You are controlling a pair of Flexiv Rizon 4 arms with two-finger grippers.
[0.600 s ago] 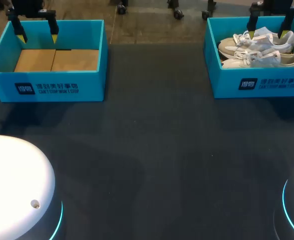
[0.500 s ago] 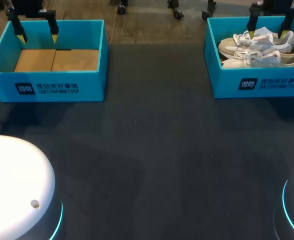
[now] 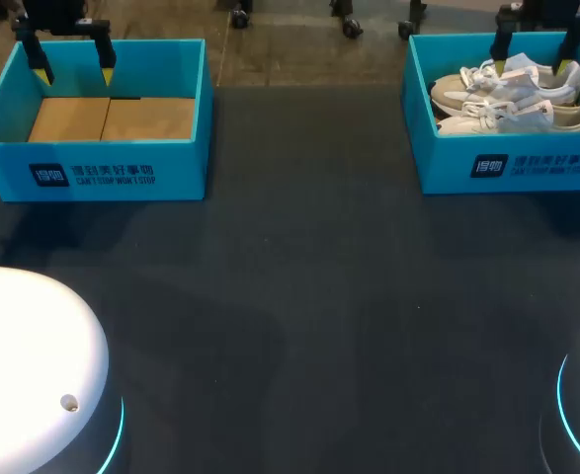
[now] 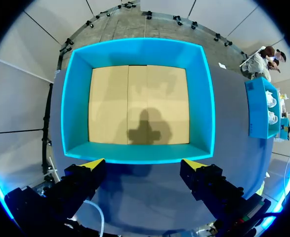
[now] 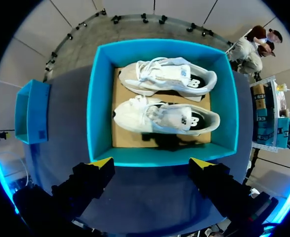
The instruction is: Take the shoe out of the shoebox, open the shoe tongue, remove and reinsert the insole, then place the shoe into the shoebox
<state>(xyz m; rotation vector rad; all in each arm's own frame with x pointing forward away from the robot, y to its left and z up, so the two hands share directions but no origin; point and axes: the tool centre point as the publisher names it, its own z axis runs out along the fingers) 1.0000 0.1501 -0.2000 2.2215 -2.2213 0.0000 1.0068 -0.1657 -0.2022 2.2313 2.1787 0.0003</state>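
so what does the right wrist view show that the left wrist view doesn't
Only the right wrist view shows the open right tool and two white shoes in full, in the shoe box. Only the left wrist view shows the open left tool and the cardboard floor of the empty box. Both show the two blue boxes on the table.

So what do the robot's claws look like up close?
Each one has two chunky black fingers ending in bright yellow, wedge-shaped tips. The left claw and the right claw look just the same. A thin white cable loops beside the left one. The arm bases are rounded and white, with a glowing light-blue ring.
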